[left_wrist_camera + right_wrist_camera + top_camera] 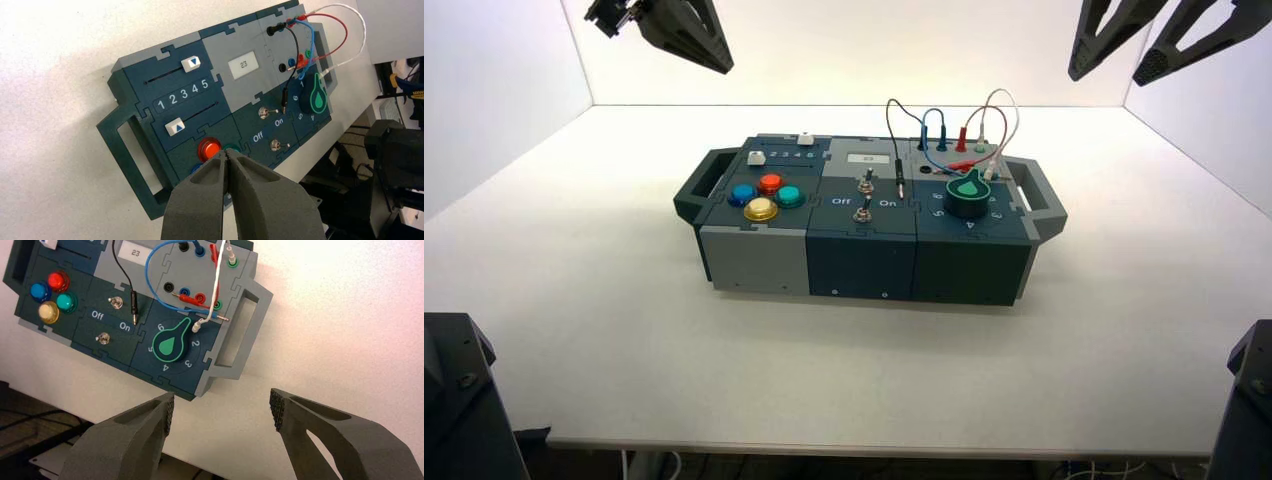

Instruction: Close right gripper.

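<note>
The left end effector (686, 35) hangs high above the far left of the white desk (574, 300), its fingers pressed together. Below, in the middle, sits the box (864, 215): coloured buttons (766, 195) at left, two toggle switches (863, 196) in the centre, a green knob (969, 195) and wires (944, 140) at right. High at far right, well apart from the box, hangs the right end effector (1124, 75), fingers spread wide, holding nothing.
</note>
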Action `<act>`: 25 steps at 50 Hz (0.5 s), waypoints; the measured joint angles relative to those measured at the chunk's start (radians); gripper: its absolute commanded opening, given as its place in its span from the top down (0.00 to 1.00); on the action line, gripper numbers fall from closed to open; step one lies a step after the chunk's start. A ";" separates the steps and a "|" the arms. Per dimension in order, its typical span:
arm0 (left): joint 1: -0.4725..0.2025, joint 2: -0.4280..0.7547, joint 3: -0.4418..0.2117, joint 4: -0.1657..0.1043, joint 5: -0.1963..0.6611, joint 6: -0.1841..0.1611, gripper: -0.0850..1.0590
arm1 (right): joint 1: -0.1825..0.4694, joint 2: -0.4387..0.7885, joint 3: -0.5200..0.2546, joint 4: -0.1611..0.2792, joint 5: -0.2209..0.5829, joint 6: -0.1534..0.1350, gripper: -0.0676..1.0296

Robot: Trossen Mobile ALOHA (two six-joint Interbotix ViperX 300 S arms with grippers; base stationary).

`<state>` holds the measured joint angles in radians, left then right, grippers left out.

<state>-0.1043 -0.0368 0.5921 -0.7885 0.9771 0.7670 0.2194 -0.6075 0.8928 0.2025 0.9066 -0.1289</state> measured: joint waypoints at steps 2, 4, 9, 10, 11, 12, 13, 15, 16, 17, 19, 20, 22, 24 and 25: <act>0.000 0.000 0.000 -0.002 0.002 0.000 0.95 | 0.000 0.000 0.000 0.000 0.000 0.000 0.03; 0.002 0.000 0.000 0.000 0.002 0.000 0.95 | 0.002 -0.002 0.000 0.000 0.000 0.000 0.03; 0.000 0.000 0.000 -0.002 0.002 0.000 0.95 | 0.000 -0.002 0.002 0.000 0.002 0.000 0.03; 0.000 0.000 0.000 0.000 0.002 0.000 0.95 | 0.000 -0.002 0.000 0.000 0.002 0.000 0.03; 0.000 0.000 0.000 0.000 0.002 0.000 0.95 | 0.000 -0.002 0.000 0.000 0.000 0.002 0.03; 0.000 0.002 0.000 0.000 0.002 0.000 0.95 | 0.002 -0.002 0.000 -0.002 0.002 0.000 0.03; 0.000 0.000 0.000 -0.002 0.002 0.000 0.95 | 0.000 -0.002 0.002 -0.002 0.002 0.000 0.03; 0.000 0.000 0.000 0.000 0.002 0.000 0.95 | 0.000 -0.002 0.000 0.000 0.002 0.000 0.03; 0.002 0.000 0.000 0.000 0.002 0.000 0.95 | 0.000 -0.003 0.002 0.000 0.002 0.000 0.03; 0.000 0.000 0.000 0.000 0.002 0.000 0.95 | 0.000 -0.003 0.000 0.000 0.000 0.000 0.03; 0.000 0.000 0.000 0.000 0.002 0.000 0.95 | 0.000 -0.005 0.000 0.000 0.002 0.000 0.03; 0.000 0.000 0.000 0.000 0.003 0.000 0.95 | 0.000 -0.005 0.002 0.000 0.002 0.000 0.03; 0.000 0.000 0.000 -0.002 0.003 0.000 0.95 | 0.000 -0.006 0.000 0.000 0.002 0.000 0.03; 0.000 0.000 0.000 -0.002 0.003 0.000 0.95 | 0.000 -0.006 0.000 0.000 0.002 0.002 0.03; 0.002 0.000 0.000 0.000 0.003 0.000 0.95 | 0.000 -0.006 0.002 0.000 0.002 0.002 0.03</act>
<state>-0.1028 -0.0368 0.5921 -0.7885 0.9802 0.7670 0.2194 -0.6136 0.8943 0.2025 0.9081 -0.1273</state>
